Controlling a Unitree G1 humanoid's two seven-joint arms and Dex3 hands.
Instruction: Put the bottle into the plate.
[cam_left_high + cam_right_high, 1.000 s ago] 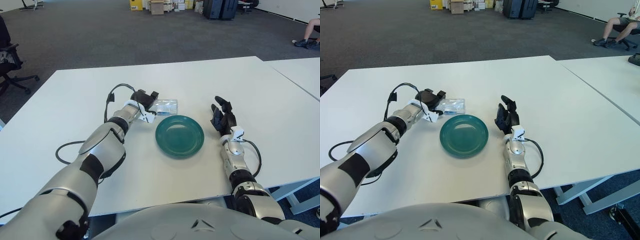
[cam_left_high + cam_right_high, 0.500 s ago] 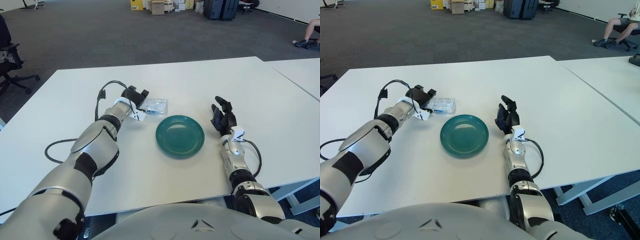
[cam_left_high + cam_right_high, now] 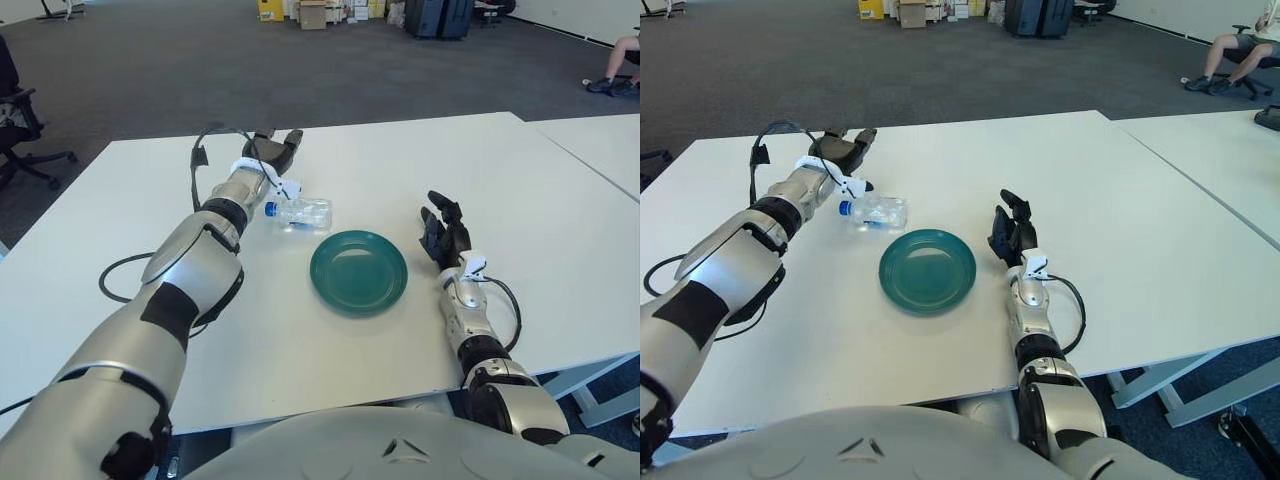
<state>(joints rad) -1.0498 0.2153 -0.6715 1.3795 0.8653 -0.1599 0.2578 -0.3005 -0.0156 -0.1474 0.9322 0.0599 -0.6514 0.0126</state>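
Risk of rolling the bottle (image 3: pixel 300 213) lying on the tabletop (image 3: pixel 560 210) away from the plate (image 3: pixel 358 272) while left robot hand (image 3: pixel 275 152) hovers open, empty.

Materials and finishes on the table.
Bottle (image 3: pixel 303 213): clear, glossy plastic with a blue cap, lying on its side. Plate (image 3: pixel 358 271): smooth teal, lightly glossy. Table (image 3: pixel 560 240): smooth, matt white top. Left hand (image 3: pixel 278 150) and right hand (image 3: pixel 443 232): black, matt fingers; forearms in smooth silver shell with a soft sheen and black joints. Cable (image 3: pixel 120 280): black, smooth. Floor (image 3: pixel 180 70): grey, matt carpet.
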